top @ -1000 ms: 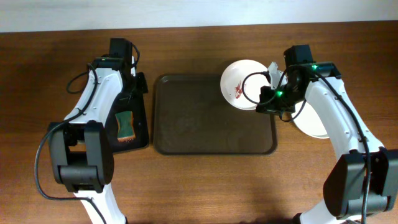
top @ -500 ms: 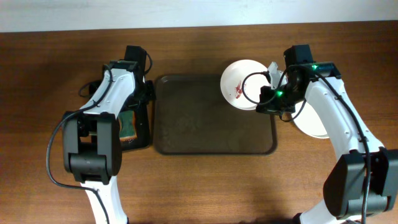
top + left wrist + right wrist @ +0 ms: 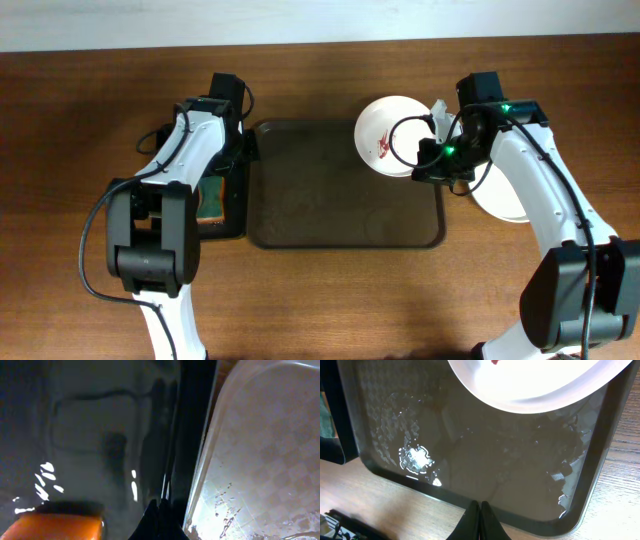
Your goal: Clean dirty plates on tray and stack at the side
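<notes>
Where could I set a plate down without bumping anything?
Most of the brown tray is bare, left of the dirty plate. The table in front of it is free. Crowded: sponge tray left, clean plate right.

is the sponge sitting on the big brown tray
No, the sponge lies in the small black tray left of the brown tray.

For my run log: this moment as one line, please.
left arm: above small tray, jaws shut | right arm: beside dirty plate, jaws shut | dirty plate: at big tray corner | sponge: in small tray
</notes>
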Action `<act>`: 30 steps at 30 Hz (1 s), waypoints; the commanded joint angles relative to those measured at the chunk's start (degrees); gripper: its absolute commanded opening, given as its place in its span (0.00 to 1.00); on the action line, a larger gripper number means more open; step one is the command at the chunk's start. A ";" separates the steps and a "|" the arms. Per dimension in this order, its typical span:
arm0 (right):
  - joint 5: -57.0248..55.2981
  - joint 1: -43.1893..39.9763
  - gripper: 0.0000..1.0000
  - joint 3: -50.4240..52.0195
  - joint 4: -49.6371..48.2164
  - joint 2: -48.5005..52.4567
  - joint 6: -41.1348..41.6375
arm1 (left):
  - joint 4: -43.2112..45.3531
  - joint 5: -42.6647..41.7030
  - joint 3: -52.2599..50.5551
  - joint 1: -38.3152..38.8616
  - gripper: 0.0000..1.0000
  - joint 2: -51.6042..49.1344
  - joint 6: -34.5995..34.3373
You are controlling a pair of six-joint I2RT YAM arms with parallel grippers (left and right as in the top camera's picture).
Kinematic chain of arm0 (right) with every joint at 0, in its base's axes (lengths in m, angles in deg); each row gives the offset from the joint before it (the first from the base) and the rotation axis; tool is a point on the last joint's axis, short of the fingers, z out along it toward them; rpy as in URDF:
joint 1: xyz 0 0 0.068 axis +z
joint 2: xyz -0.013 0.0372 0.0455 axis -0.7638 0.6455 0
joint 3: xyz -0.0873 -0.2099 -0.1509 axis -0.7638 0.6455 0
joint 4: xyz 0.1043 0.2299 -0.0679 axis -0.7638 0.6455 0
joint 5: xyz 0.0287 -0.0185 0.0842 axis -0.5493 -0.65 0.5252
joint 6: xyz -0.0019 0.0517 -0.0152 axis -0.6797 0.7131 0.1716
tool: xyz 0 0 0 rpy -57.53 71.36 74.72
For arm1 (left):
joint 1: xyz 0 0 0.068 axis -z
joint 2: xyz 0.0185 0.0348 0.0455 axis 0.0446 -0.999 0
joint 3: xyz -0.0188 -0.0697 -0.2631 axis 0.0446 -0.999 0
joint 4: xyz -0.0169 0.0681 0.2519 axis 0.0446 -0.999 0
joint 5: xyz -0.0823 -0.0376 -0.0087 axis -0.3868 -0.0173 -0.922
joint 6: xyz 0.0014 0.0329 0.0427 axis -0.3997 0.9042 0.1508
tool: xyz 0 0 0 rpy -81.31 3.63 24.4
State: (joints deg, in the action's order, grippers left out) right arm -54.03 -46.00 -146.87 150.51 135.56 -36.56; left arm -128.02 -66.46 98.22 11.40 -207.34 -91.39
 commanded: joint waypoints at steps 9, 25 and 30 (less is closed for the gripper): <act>-4.13 0.33 0.48 -0.90 -1.88 -0.04 -0.42 | -1.79 -1.25 1.84 -0.37 0.16 1.75 3.56; -8.55 0.31 0.51 -0.90 -13.99 11.54 22.56 | -13.35 -1.25 3.43 -7.89 0.58 10.47 3.54; -8.55 0.33 0.47 -0.90 -17.27 16.72 28.63 | -13.53 -1.25 3.41 -7.89 0.58 10.47 3.54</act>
State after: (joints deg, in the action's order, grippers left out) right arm -61.87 -45.98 -146.95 134.20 149.79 -13.37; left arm -141.31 -67.14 101.41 3.59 -197.15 -88.18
